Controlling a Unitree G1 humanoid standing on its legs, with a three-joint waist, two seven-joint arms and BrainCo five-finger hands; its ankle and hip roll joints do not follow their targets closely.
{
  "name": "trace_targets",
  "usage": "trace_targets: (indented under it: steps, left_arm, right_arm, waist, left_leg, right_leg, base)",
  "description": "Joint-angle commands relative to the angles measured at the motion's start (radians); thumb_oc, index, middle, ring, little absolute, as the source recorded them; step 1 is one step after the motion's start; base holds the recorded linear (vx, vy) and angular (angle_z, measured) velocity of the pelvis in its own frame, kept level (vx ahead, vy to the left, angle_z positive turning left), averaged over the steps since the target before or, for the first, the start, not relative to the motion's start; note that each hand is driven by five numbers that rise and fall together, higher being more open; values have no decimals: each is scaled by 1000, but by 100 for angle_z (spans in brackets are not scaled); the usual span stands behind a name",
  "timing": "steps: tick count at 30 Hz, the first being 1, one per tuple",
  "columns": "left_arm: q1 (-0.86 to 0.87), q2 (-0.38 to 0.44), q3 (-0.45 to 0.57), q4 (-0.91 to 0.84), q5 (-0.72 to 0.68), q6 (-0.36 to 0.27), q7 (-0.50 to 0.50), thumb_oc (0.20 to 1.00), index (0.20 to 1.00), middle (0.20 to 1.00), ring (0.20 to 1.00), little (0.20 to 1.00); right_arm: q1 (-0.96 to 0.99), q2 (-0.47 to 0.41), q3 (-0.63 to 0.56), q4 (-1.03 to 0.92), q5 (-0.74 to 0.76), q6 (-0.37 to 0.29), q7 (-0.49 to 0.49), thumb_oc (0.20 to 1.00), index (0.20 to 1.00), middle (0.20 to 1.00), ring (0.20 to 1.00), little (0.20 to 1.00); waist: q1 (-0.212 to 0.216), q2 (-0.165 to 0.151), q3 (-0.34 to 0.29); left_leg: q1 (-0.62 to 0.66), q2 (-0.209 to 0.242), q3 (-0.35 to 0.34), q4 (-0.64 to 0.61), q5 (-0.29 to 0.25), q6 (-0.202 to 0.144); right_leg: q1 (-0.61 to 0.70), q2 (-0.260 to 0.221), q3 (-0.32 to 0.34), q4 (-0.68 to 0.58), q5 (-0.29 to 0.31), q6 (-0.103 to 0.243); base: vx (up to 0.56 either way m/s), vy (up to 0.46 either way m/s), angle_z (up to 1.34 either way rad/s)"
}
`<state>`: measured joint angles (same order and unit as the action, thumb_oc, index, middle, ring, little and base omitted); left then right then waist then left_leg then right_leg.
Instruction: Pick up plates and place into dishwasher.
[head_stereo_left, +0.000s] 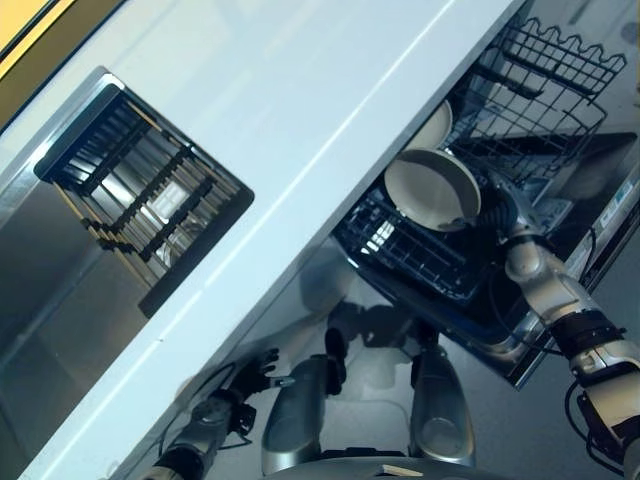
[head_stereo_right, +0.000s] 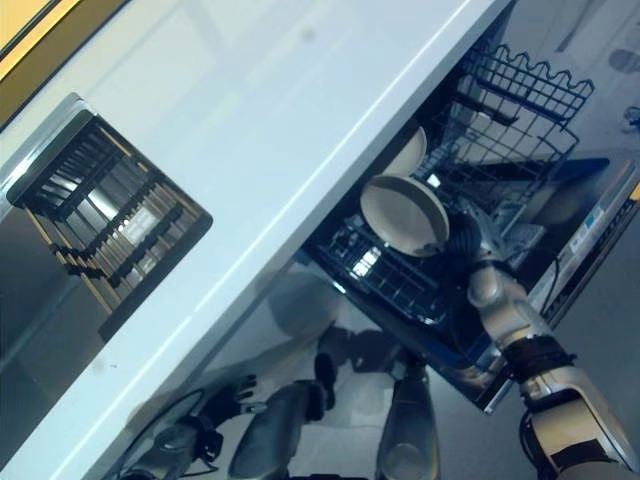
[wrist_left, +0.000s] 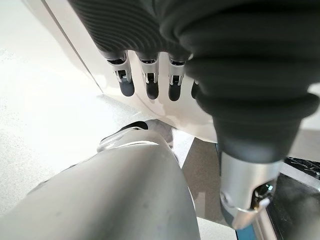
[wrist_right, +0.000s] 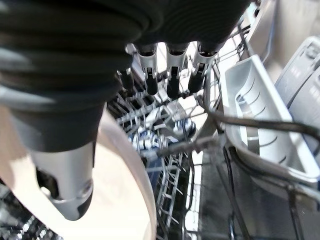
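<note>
Plate (head_stereo_left: 432, 188) sits over the dishwasher's lower rack (head_stereo_left: 420, 255), right of the surface (head_stereo_left: 300, 130), let go by the right hand (wrist_right: 75, 150). Judgement: draw the open right hand away from it. Left hand (wrist_left: 150, 75) hangs idle low down, fingers relaxed.

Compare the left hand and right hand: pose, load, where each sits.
The right hand reaches over the dishwasher rack with its thumb against a plate; the left hand hangs low below the counter, touching nothing. The right hand's fingers point into the rack wires; the left hand's point at bare floor. The right hand is open and carries nothing; the left hand is idle. Both have fairly straight fingers.
</note>
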<state>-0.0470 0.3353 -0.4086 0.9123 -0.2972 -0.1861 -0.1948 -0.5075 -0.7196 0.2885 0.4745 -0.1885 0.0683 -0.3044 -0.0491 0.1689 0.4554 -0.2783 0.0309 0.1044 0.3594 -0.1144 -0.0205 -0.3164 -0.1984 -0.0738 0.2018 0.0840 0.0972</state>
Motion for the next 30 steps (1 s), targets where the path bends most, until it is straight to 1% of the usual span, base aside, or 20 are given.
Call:
trace_targets:
  steps: [1,4,7,12,15,19,21,22,23,27,28,30]
  left_arm:
    - [79,21,36,-20,3,-21,8,1000,1000,1000,1000,1000]
    - [88,12,38,-18,3,-23,13,1000,1000,1000,1000,1000]
    - [99,2,43,-14,4,-28,16,1000,1000,1000,1000,1000]
    - [120,-24,54,-4,6,-39,25,1000,1000,1000,1000,1000]
    - [138,-35,60,1,14,-44,31,1000,1000,1000,1000,1000]
    - [157,-48,67,26,26,-60,39,1000,1000,1000,1000,1000]
    - [166,-50,67,32,33,-66,44,1000,1000,1000,1000,1000]
    - [171,-50,70,36,38,-68,45,1000,1000,1000,1000,1000]
    - [174,-51,70,40,40,-71,47,1000,1000,1000,1000,1000]
    - [166,-47,61,63,38,-91,64,1000,1000,1000,1000,1000]
    - [160,-44,57,66,32,-94,69,1000,1000,1000,1000,1000]
    - [144,-34,53,65,31,-92,76,1000,1000,1000,1000,1000]
  right_arm:
    - [49,-35,-59,-39,46,-6,-106,1000,1000,1000,1000,1000]
    - [63,-29,-103,-69,76,-22,-144,1000,1000,1000,1000,1000]
    - [90,-15,-144,-110,140,-57,-149,1000,1000,1000,1000,1000]
    - [174,33,-211,-163,217,-112,-157,1000,1000,1000,1000,1000]
    - [233,60,-244,-165,305,-161,-126,1000,1000,1000,1000,1000]
    - [301,101,-286,-156,399,-251,-105,1000,1000,1000,1000,1000]
    - [323,123,-302,-160,462,-287,-77,1000,1000,1000,1000,1000]
    - [337,146,-310,-163,517,-308,-55,1000,1000,1000,1000,1000]
    - [342,160,-312,-162,552,-318,-41,1000,1000,1000,1000,1000]
    - [331,233,-313,-97,783,-341,33,1000,1000,1000,1000,1000]
    - [320,251,-313,-72,850,-344,42,1000,1000,1000,1000,1000]
    - [292,284,-315,-5,933,-365,34,1000,1000,1000,1000,1000]
  waist:
    - [-27,-35,-72]
    - [-32,-32,-77]
    - [-37,-30,-82]
    - [-47,-31,-97]
    - [-50,-39,-110]
    - [-49,-55,-128]
    - [-45,-63,-135]
    - [-43,-69,-140]
    - [-41,-72,-143]
    - [-26,-89,-148]
    - [-19,-92,-147]
    - [-3,-98,-144]
  left_leg:
    - [-54,38,-16,-20,52,-30]
    - [-45,35,-14,-29,52,-29]
    - [-36,32,-14,-33,51,-28]
    - [-16,29,-11,-48,51,-27]
    - [1,29,-9,-58,50,-26]
    - [20,32,-10,-65,47,-25]
    - [29,31,-13,-69,45,-24]
    - [34,30,-15,-71,43,-23]
    - [37,29,-16,-72,43,-23]
    - [43,29,-22,-68,41,-20]
    - [42,29,-25,-67,41,-19]
    - [39,29,-32,-64,42,-19]
  right_leg:
    - [62,-13,-10,44,-108,10]
    - [67,-11,-3,41,-110,10]
    - [71,-10,3,40,-112,10]
    - [81,-7,10,37,-116,9]
    - [97,-4,11,26,-116,8]
    - [124,1,10,8,-115,7]
    - [136,2,8,1,-114,8]
    - [142,4,9,-3,-114,9]
    - [147,4,10,-6,-113,10]
    - [161,6,8,-12,-111,10]
    - [163,7,6,-10,-112,9]
    - [168,7,-4,-8,-113,8]
  base:
    - [0,0,0]
    - [7,11,-1]
    - [26,40,-3]
    - [27,40,-3]
    - [37,20,-7]
    - [47,-11,-7]
    - [50,-21,-6]
    - [51,-20,0]
    - [61,-23,0]
    - [36,-34,-1]
    - [11,-44,3]
    - [3,-56,12]
